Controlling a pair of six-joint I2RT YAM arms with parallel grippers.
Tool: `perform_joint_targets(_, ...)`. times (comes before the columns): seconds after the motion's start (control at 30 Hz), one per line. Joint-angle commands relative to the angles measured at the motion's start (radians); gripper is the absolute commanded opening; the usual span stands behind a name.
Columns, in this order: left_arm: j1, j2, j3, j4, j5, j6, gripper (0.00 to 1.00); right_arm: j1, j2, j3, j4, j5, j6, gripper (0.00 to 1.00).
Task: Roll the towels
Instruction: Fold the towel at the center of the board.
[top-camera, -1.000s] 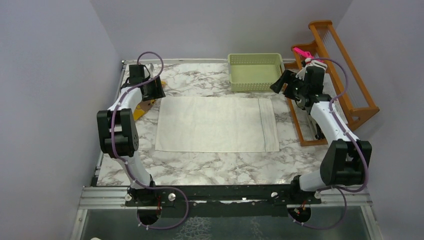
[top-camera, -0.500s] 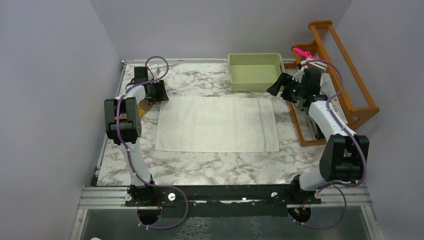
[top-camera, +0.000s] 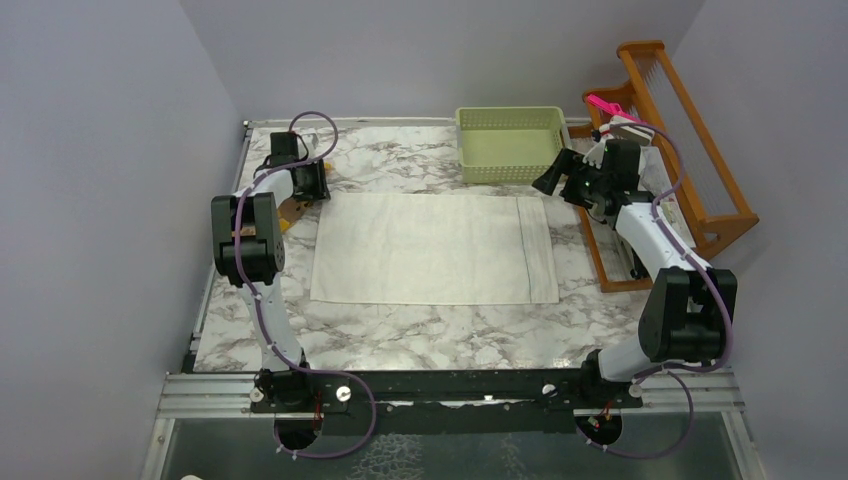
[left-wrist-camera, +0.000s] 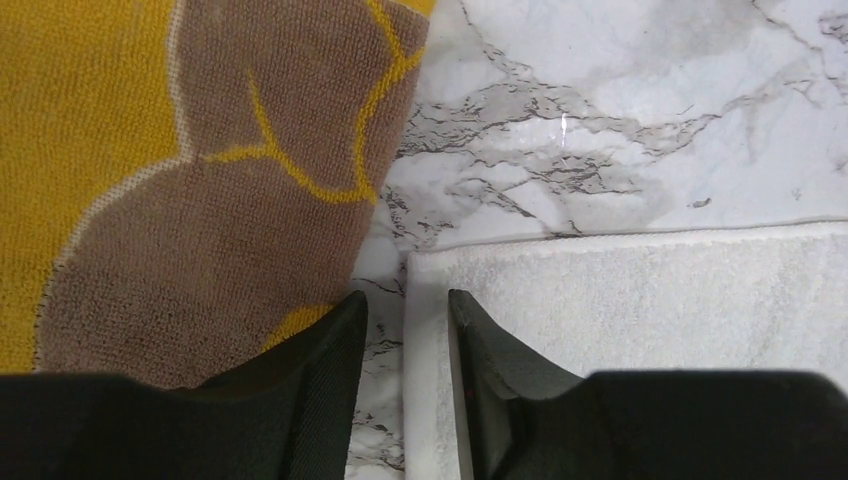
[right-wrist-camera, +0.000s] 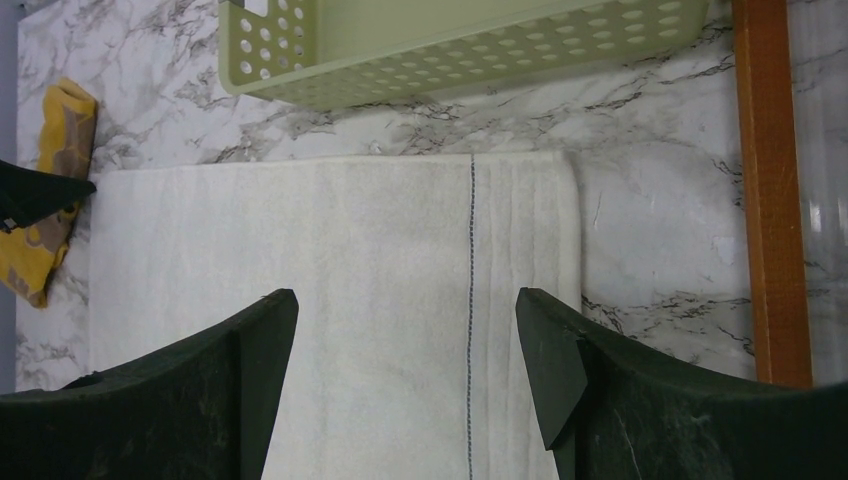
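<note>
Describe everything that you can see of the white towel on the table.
The white towel is a cream terry rectangle, spread flat and unrolled on the marble table. A thin dark stitched line crosses it near its right end. The left hand straddles the edge at its far left corner; contact is unclear.

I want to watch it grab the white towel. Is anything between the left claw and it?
Nothing visible is. The left claw sits right at a corner of the white towel. The yellow bear towel lies beside it, not between.
</note>
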Motion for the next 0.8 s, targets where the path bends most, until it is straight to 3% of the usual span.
perform_joint_targets(0.0, -0.049, 0.044, 0.004, -0.021, -0.109, 0.057, 0.35, -0.004, 0.006, -0.019, 0.032, -0.017, -0.016, 0.81)
perform_joint_targets(0.23, -0.065, 0.062, 0.021, -0.058, -0.266, 0.065, 0.00, -0.004, 0.000, -0.022, 0.031, -0.006, -0.032, 0.81)
perform_joint_targets(0.47, -0.062, -0.025, 0.030, -0.060, -0.280, 0.040, 0.00, -0.004, 0.096, -0.011, 0.081, 0.017, -0.042, 0.81)
perform_joint_targets(0.77, -0.062, -0.123, 0.036, -0.060, -0.263, 0.046, 0.00, 0.001, 0.348, 0.155, 0.117, 0.038, -0.148, 0.70)
